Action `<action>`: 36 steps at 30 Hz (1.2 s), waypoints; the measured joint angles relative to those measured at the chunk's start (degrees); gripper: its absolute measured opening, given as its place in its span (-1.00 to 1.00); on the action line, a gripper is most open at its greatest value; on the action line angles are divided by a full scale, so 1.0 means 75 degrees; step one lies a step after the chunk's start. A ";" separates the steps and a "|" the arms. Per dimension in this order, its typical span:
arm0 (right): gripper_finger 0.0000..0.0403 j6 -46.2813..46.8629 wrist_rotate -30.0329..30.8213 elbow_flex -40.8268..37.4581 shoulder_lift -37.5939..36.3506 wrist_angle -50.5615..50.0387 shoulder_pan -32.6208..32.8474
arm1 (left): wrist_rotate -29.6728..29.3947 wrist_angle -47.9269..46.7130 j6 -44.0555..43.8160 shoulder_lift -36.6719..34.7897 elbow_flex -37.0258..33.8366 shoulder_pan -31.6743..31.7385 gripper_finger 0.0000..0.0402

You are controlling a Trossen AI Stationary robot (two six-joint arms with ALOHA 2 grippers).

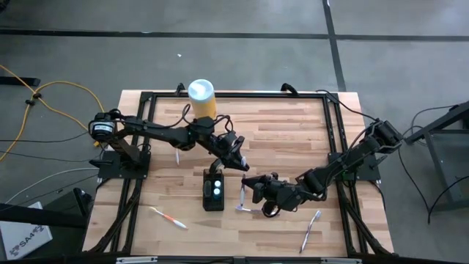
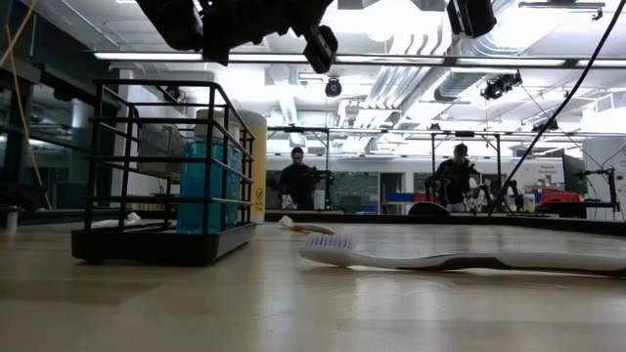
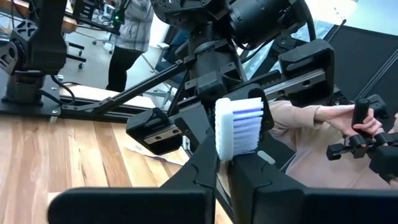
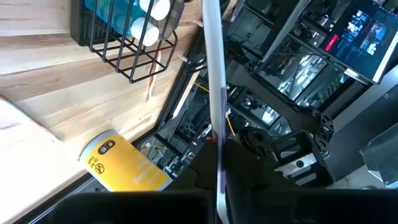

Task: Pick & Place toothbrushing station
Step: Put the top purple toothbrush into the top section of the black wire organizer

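The left gripper (image 1: 239, 160) had pinched a toothbrush (image 3: 239, 127) by its head end, just beyond the toothbrushing station (image 1: 213, 188) (a black wire holder at mid-table). Next it likely needed lowering into a slot. The right gripper (image 1: 255, 187), just right of the station, clamped the same brush (image 4: 213, 93).

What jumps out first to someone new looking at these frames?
The two dark arms meeting mid-table: the left claw is shut on a toothbrush, white bristles up, close to the right claw, which is shut on that toothbrush's white handle. Just left of them sits the black wire toothbrushing station with blue bottles inside. A yellow canister with a white lid stands at the table's far edge, and loose toothbrushes lie near the front.
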 joint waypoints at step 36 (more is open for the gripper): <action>-0.40 0.1797 0.2420 0.0006 0.0000 -0.0001 0.1108 | 0.0227 -0.0024 -0.0423 -0.0016 -0.0006 0.0310 -0.97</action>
